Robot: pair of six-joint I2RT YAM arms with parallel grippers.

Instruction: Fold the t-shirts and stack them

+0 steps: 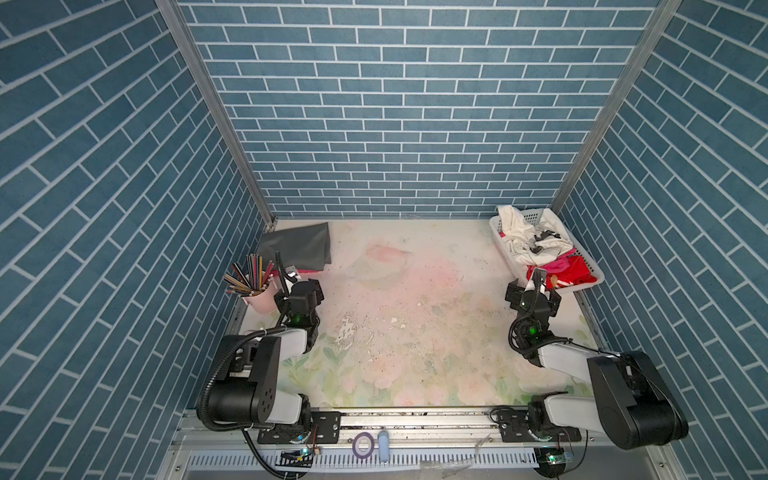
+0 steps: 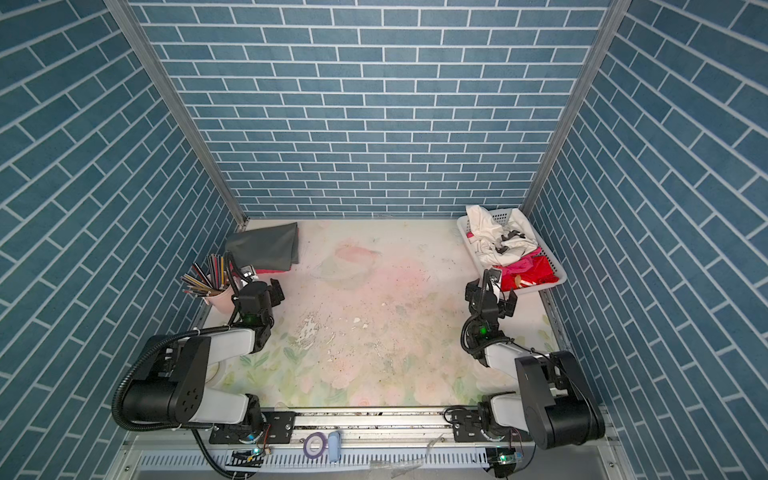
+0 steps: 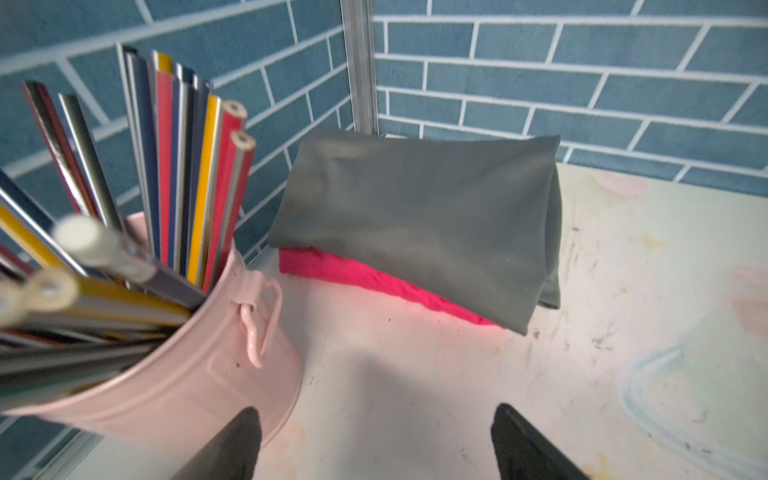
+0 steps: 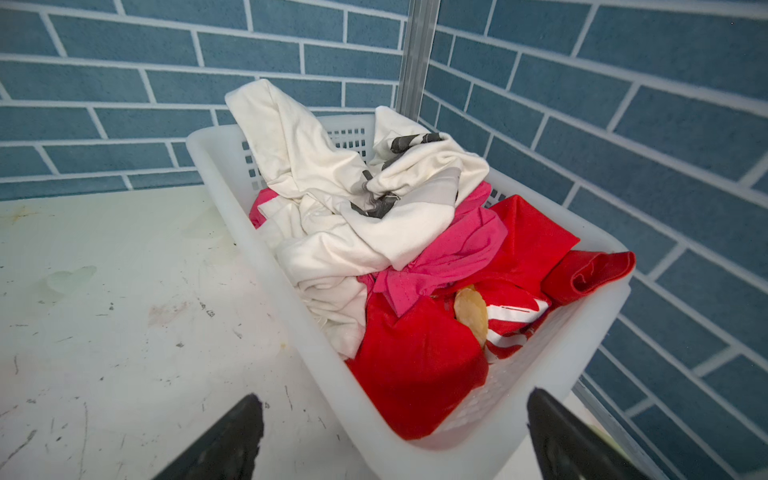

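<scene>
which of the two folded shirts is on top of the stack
The dark grey t-shirt is on top. The hot pink t-shirt lies beneath it, with only a strip along one edge showing.

Of the hot pink t-shirt [image 3: 374,276] you get only a thin strip. The dark grey t-shirt [image 3: 415,224] lying on it covers the rest, and at ten o'clock on the table [image 1: 415,332] in both top views it is a mere sliver.

The nearest pencils [image 3: 62,286] in the pink bucket [image 3: 187,386] are blurred and run off the frame.

The frame edge cuts off all but the fingertips of the left gripper [image 3: 376,411] and right gripper [image 4: 395,397].

At two o'clock, heaped clothes [image 4: 332,208] hide the floor of the white basket [image 4: 457,457]. You cannot tell what the tan thing [image 4: 471,316] among the red cloth is.
</scene>
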